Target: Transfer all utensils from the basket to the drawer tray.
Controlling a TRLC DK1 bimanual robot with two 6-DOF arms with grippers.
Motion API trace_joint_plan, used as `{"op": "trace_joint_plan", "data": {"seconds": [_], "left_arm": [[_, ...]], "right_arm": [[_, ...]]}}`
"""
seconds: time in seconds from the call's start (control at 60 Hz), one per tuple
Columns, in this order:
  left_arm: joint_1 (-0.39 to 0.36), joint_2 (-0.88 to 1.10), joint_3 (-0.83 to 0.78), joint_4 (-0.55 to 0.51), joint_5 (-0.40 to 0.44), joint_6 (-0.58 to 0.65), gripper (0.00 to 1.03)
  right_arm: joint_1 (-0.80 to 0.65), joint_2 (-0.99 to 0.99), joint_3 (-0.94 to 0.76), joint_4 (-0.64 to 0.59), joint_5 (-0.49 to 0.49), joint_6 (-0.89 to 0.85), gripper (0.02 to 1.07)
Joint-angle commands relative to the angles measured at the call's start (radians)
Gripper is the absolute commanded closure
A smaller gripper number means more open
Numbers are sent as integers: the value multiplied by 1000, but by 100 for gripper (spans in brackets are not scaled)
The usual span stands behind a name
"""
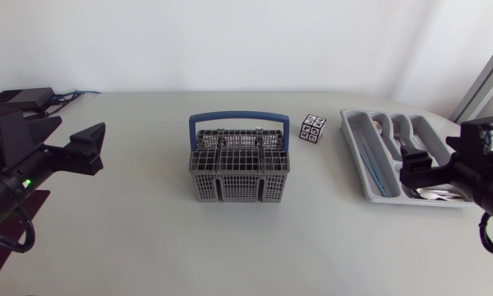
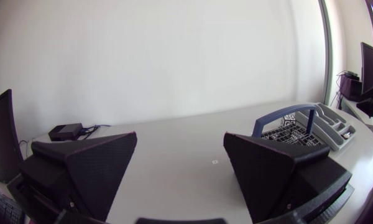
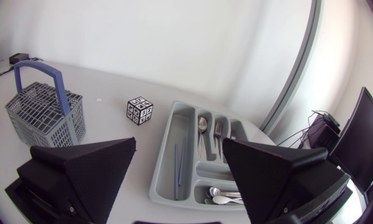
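A grey plastic cutlery basket with a blue arched handle [image 1: 239,164] stands at the middle of a white table [image 1: 148,238]. No utensil handles rise above its grid, so it is probably empty, though its depths are hidden. Near it sits a small cube with black-and-white markers [image 1: 313,128].

Further right lies a light grey compartmented drawer tray [image 3: 163,163] holding a silver spoon [image 3: 202,124], a fork [image 3: 218,132], thin blue sticks [image 3: 176,167] and small spoons [image 3: 222,197], sorted by kind.

The left gripper [image 2: 180,134] hangs well apart from the basket, fingers spread, holding nothing. The right gripper [image 3: 179,140] hovers over the tray's near end, fingers likewise spread and empty, likely drawing back with the utensils already in the tray.
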Motion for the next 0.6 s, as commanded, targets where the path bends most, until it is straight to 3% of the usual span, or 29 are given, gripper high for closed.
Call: {"op": "trace_joint_plan", "data": {"seconds": [0.0,0.15,0.367,0.583], "left_arm": [[15,-37,-58,28,-2,-58,5],[27,-98,-155,76,-2,-76,5],[31,-177,-242,96,-3,-72,5],[52,-286,-290,44,12,-79,5]], "right_arm": [[-26,-59,-66,35,-15,-16,6],[-35,-201,-188,131,-25,-32,6],[-24,-311,-248,113,-37,28,6],[-14,-420,-306,94,-49,88,6]]}}
